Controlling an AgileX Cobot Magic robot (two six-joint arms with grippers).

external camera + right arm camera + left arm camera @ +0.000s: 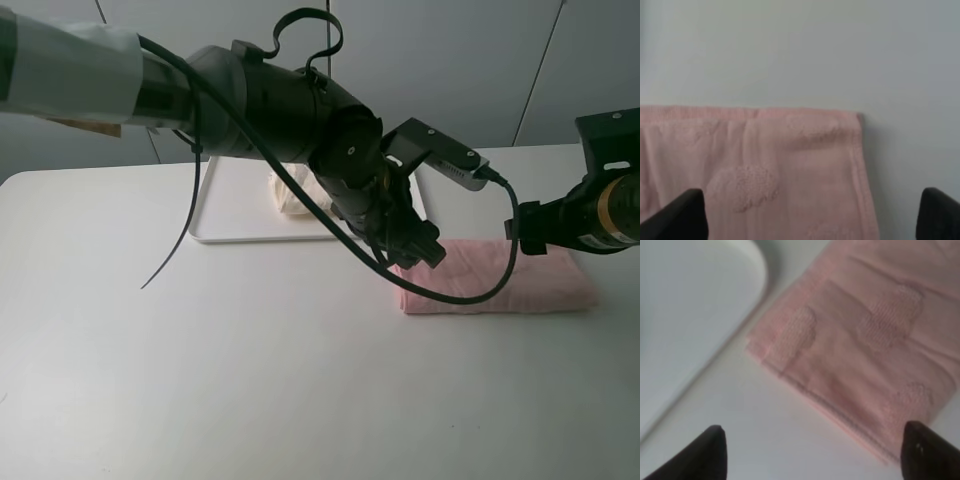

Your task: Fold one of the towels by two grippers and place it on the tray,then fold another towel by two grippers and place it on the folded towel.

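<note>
Pink towel (520,285) lies folded into a long strip on the table (250,370), just beside the tray (235,205) and apart from it; cream towel (285,195) sits folded on the tray, partly hidden by the left arm. Left gripper (810,452) hangs over the strip's end nearest the tray, jaws spread wide, nothing held; right gripper (812,212) hangs over the far end, jaws likewise wide and empty.

Judgement: cream half done; pink strip needs gripping at both ends, whether for a further fold or the carry I cannot tell.

Notes for a clean grip:
- bring each pair of jaws down astride a short edge, not the middle; left end lies skewed in its wrist view, so align first;
- pinch every layer, or the lower one sags;
- close both together, lift level, keep light tension;
- clear the tray rim; land square on the cream towel.
</note>
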